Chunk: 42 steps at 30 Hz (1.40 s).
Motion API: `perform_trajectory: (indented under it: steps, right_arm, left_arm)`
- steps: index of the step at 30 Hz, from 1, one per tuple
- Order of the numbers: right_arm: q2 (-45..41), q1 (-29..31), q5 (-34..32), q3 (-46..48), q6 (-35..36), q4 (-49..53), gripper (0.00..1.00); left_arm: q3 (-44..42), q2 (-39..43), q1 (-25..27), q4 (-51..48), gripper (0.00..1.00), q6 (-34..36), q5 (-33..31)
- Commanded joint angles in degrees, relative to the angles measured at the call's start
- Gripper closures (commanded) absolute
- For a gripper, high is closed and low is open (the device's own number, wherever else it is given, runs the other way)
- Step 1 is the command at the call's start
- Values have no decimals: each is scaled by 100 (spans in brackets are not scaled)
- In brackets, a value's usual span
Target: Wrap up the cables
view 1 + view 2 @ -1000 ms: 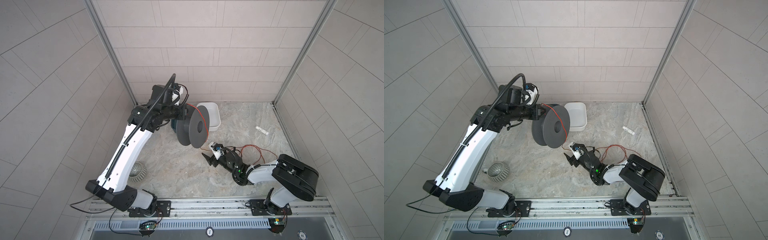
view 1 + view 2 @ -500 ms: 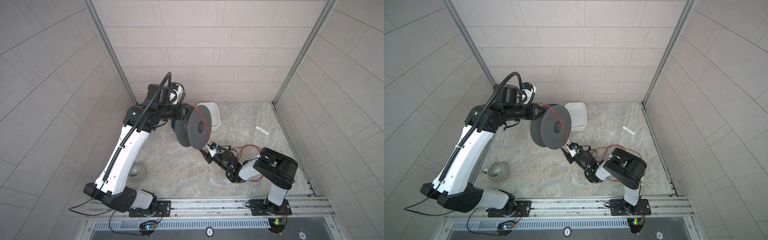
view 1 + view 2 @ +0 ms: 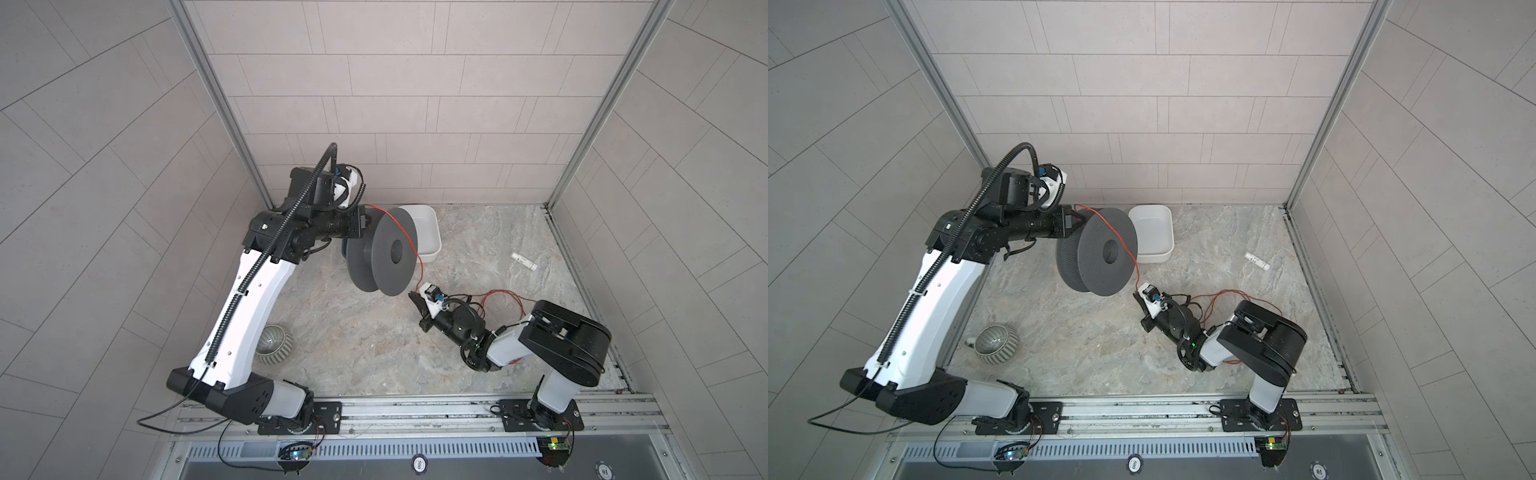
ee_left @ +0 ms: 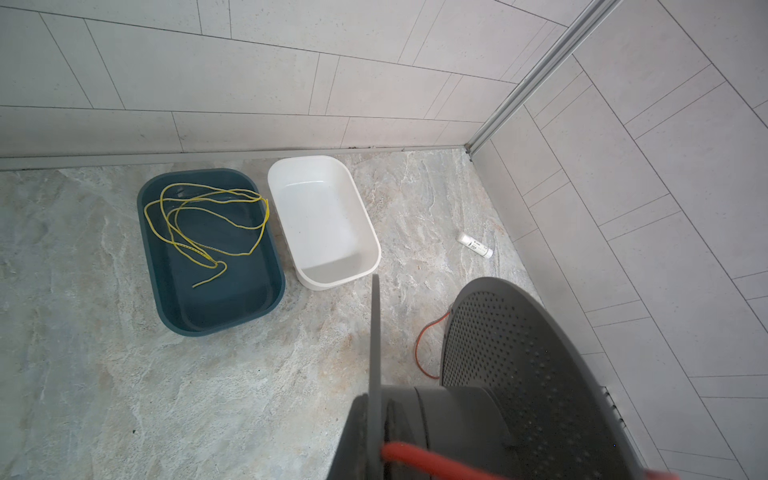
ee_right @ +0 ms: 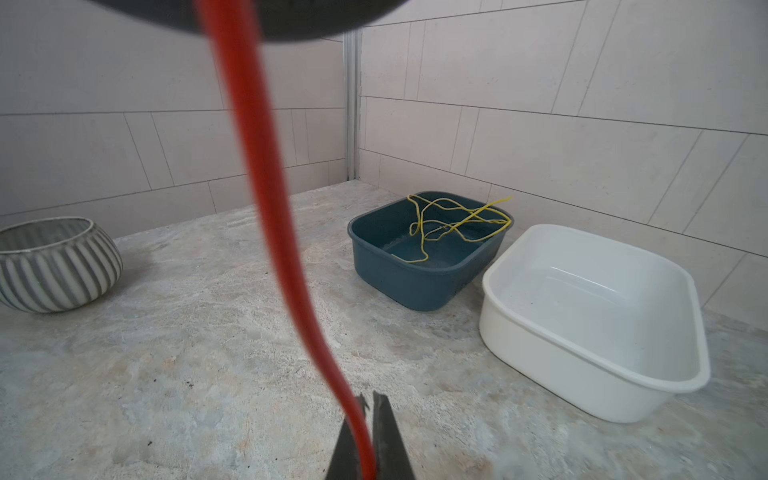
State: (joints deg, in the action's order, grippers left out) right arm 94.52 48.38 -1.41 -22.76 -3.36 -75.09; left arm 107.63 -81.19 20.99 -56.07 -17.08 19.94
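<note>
Right wrist view puts the red-orange cable point(image 5: 266, 187) straight before me: it drops from the dark spool point(image 5: 311, 16) overhead and ends pinched between the tips of my right hand point(image 5: 370, 405), which is closed tight on it just above the table point(image 5: 187, 374). In both top views that arm lies low, forearm stretched nearly flat across the table, the hand pointing up at the spool's lower rim. My left arm rises steeply from its base, elbow high, forearm level, and my left hand point(image 3: 1077, 222) is clamped on the spool's near flange, holding it on edge in the air. Only the top views show the cable crossing the far flange from my left hand down to my right, and the slack lying in loose loops on the table beside my right forearm. Only the wrist views show the blue tub point(image 4: 212, 249) clearly, a yellow wire point(image 4: 208, 216) coiled inside, just beside the white tub point(image 4: 324, 216); from above the spool hides nearly all of it.
</note>
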Motion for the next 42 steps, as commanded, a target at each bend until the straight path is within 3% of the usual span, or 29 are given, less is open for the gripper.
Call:
perform_trajectory:
  steps: [1,7,15,26,32,36,42]
  right_arm:
    - [-706,-139,-107,9,-160,676,100]
    - [-1860,-685,-195,-240,-704,2252,100]
    - [-2452,-1683,187,-461,-1634,3465,100]
    - [-1614,-2497,892,-925,-2611,4229,100]
    - [-836,-2883,1738,-1152,-3251,3627,100]
    - [-612,-2896,1855,-1181,-3347,3464,100]
    - [-771,-2683,1675,-1011,-3027,3703,100]
  left_arm:
    - [-90,204,-30,339,100,89,27]
    - [-231,370,-25,403,100,178,48]
    - [-341,533,-24,580,100,200,270]
    - [-363,797,-24,810,100,168,412]
    - [-106,706,-25,452,100,304,761]
    - [-101,751,-36,528,100,262,757]
    - [-682,936,-37,1542,100,-571,-39]
